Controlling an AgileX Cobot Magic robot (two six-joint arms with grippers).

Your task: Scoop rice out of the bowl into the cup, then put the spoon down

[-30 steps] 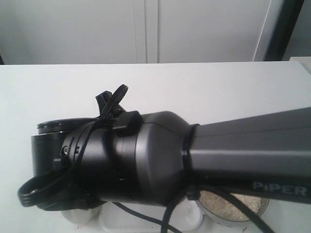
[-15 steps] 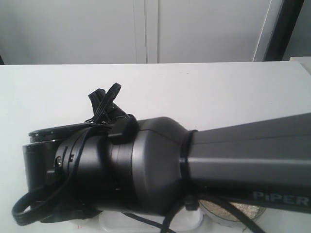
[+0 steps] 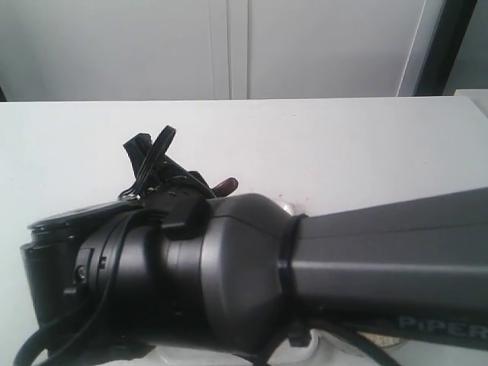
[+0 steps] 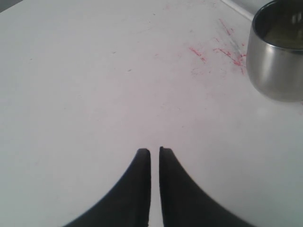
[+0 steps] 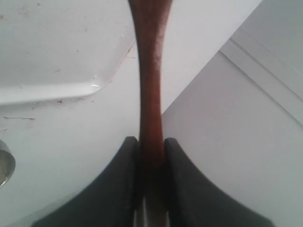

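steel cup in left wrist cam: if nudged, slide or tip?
Probably slides: the cup is smooth, shiny metal standing upright on a smooth white table. Likely rigid, and slippery for a pinch on its curved wall. A high push might tip it; how full it is can't be judged.

1. The spoon [image 5: 150, 85] is dark reddish-brown wood with a smooth, slim handle. In the right wrist view the handle runs from the lower centre straight up to the top edge and widens slightly there. Its oval bowl is out of frame. The handle is pinched between the two black fingers of the right gripper [image 5: 150, 140]. In the exterior view the spoon [image 3: 226, 185] shows only as a small rounded brown end, just left of centre.
2. The cup [image 4: 274, 66] is shiny steel with no handle. It stands upright on the white surface in the upper right corner of the left wrist view, cut off by the frame edge. Its inside looks dull yellowish-grey; whether that is contents or a reflection cannot be told.
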